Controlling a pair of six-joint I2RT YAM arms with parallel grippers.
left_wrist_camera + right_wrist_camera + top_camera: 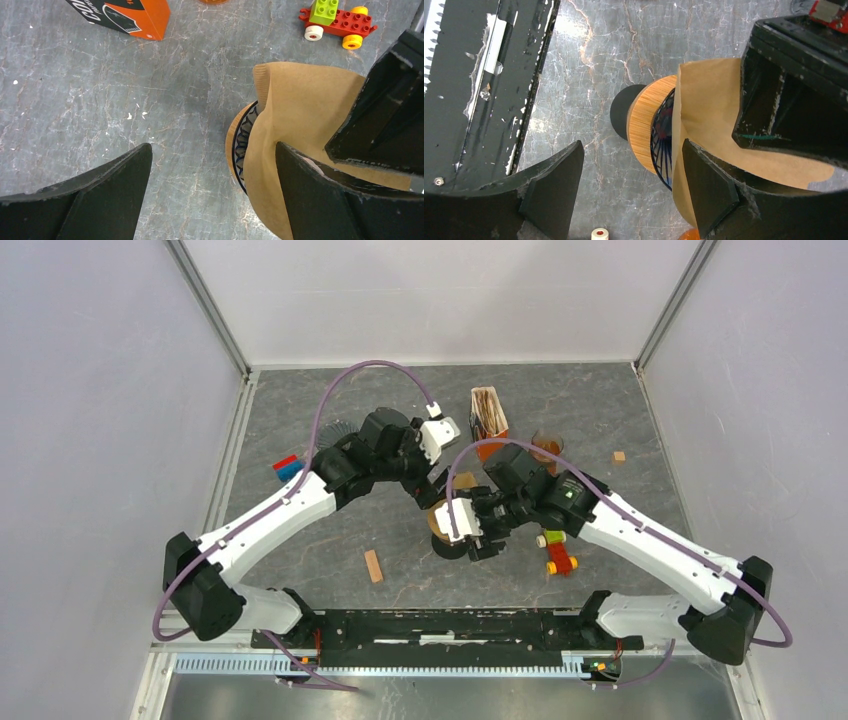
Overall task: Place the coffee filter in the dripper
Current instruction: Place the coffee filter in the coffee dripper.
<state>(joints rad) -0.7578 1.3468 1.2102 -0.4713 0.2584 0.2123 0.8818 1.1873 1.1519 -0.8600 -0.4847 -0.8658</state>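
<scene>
The dripper (646,120) has a wooden ring and a dark wire cage (245,135) and stands on a black base mid-table, mostly hidden under the wrists in the top view (437,522). The brown paper coffee filter (305,105) (709,105) sits in its mouth, with one edge curling over the rim. My left gripper (212,195) is open, one finger (320,200) against the paper and the other over bare table. My right gripper (631,190) is open too, one finger (709,190) at the filter. Neither jaw pair closes on anything.
An orange filter box (488,420) and an amber cup (547,448) stand behind the dripper. A toy brick car (336,22) lies to the right. A wooden block (373,566), a red-blue brick (288,467) and a small block (619,456) lie scattered. The black base rail (489,75) is close by.
</scene>
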